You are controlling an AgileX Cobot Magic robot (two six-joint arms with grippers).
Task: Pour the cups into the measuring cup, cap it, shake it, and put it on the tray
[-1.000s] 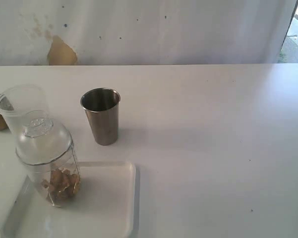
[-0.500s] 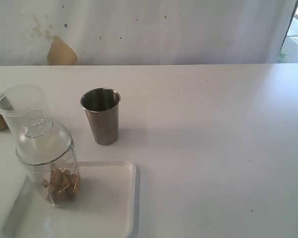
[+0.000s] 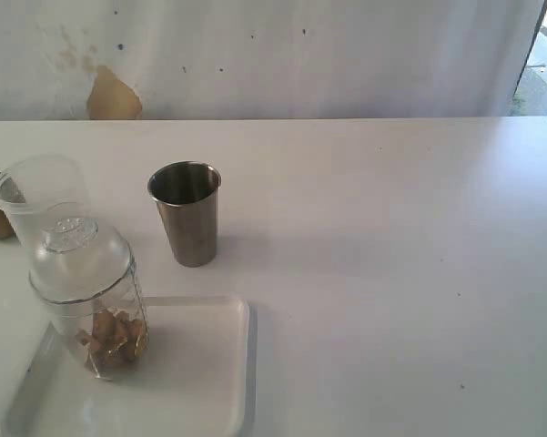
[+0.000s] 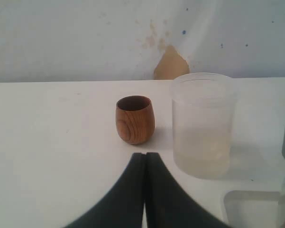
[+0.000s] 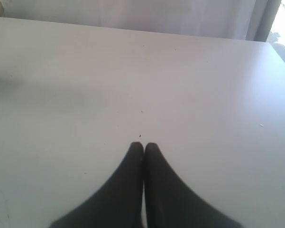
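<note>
Measuring cup [image 3: 89, 305] on tray [image 3: 200, 364], apart from left tool [image 4: 145, 155], right tool [image 5: 143, 144], both pressed together

The wooden cup [image 4: 135, 119] is brown, the tumbler [image 3: 188, 218] steel-grey, the tray [image 3: 205, 369] white.

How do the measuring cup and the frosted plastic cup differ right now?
The measuring cup wears a clear dome cap; the frosted cup is open-topped. The measuring cup stands on the tray; the frosted cup stands on the table beyond it. Brown pieces lie in the measuring cup's bottom; none show in the frosted cup. Both are upright, see-through plastic.
</note>
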